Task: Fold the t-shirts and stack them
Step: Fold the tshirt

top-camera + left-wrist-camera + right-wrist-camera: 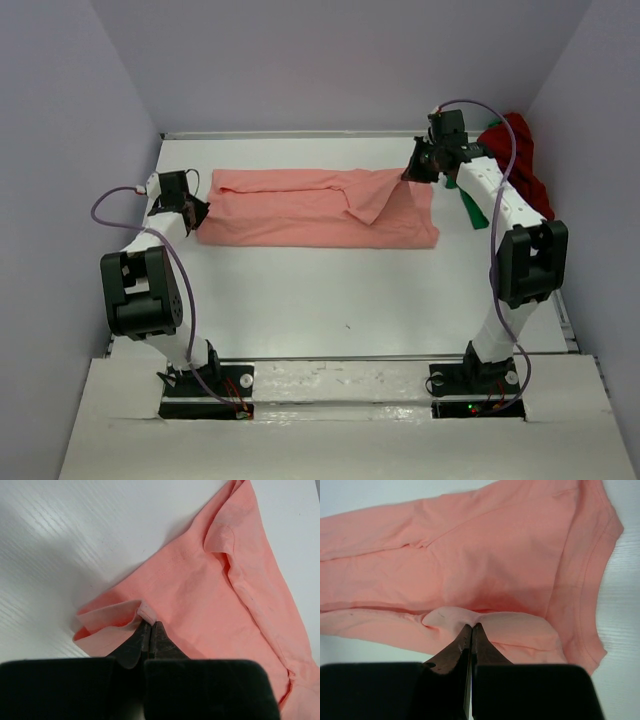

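Observation:
The salmon-pink t-shirt [320,208] lies lengthwise across the far half of the white table [330,300], folded into a long band. My left gripper [196,214] is shut on its left end; the wrist view shows a pinch of hem [146,613] between the closed fingertips. My right gripper [412,172] is shut on the shirt's upper right edge, where a fold of cloth [451,617] bunches at the fingertips and a flap [375,195] is pulled diagonally. The dark red t-shirt [522,155] and bright green t-shirt [470,208] lie bunched at the far right, partly hidden behind the right arm.
Lavender walls close in the table on three sides. The arm bases [340,385] sit at the near edge. The right arm's forearm [500,195] stretches over the heap of shirts by the right wall.

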Controlling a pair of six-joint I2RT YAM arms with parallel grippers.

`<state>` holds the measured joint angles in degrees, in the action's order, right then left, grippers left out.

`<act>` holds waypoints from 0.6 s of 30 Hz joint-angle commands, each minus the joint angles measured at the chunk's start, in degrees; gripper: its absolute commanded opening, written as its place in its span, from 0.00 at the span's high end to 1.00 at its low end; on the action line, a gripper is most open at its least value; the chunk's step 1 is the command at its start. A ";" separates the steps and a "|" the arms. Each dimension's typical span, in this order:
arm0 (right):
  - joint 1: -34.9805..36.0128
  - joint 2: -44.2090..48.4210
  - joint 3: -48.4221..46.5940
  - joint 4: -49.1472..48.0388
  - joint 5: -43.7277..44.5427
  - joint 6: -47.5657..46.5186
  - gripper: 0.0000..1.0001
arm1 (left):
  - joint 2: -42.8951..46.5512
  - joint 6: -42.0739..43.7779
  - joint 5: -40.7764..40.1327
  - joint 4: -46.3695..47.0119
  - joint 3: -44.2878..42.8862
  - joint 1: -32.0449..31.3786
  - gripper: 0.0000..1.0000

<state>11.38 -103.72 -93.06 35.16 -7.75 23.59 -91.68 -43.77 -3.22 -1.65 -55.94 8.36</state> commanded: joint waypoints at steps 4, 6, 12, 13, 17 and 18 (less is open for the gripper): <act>-1.09 -2.88 -7.22 1.76 -0.43 -1.53 1.00 | -1.48 0.00 -1.79 -0.90 -3.82 -0.19 1.00; -1.71 -3.50 -7.58 2.02 -0.51 -1.53 1.00 | -2.01 -0.09 -1.70 -0.99 -4.17 -0.19 1.00; -2.24 -4.73 -8.19 2.02 -0.69 -1.80 1.00 | -3.50 0.00 -1.26 -0.81 -5.40 -0.19 1.00; -2.24 -4.82 -8.19 2.02 -0.60 -1.88 1.00 | -3.77 0.00 -1.17 -0.90 -5.49 -0.19 1.00; -2.76 -5.70 -8.63 2.02 -0.69 -1.80 1.00 | -4.30 -0.09 -1.26 -0.81 -6.19 -0.36 1.00; -2.76 -5.96 -8.63 2.02 -0.60 -1.80 1.00 | -4.38 -0.09 -1.26 -0.81 -6.37 -0.36 1.00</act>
<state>9.41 -109.34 -98.45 37.76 -8.05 22.65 -95.90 -43.79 -3.68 -2.85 -59.51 8.32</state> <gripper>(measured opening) 0.012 0.014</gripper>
